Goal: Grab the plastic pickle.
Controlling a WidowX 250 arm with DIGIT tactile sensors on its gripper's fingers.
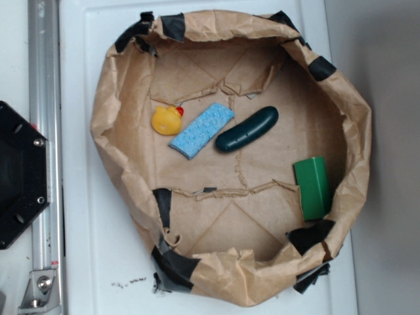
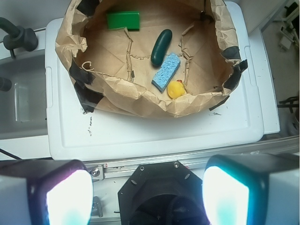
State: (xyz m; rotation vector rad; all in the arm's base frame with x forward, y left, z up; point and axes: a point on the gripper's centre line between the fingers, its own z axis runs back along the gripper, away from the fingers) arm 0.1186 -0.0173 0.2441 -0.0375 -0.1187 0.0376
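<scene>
Wrist view: the claw stands open, its two pads spread wide at the bottom edge and holding nothing. It hangs above the robot's black base, outside the paper-lined basket. The pickle lies on the basket floor toward 12 o'clock from the claw, well apart from it and across the near paper wall. Its long axis runs roughly from 1 to 7 o'clock in this view, so it points almost along the line of approach; the pads would probably need to straddle its narrow width. The blue sponge lies just beside it at 6 o'clock, the yellow duck nearer still. The green block sits apart at 10 o'clock.
</scene>
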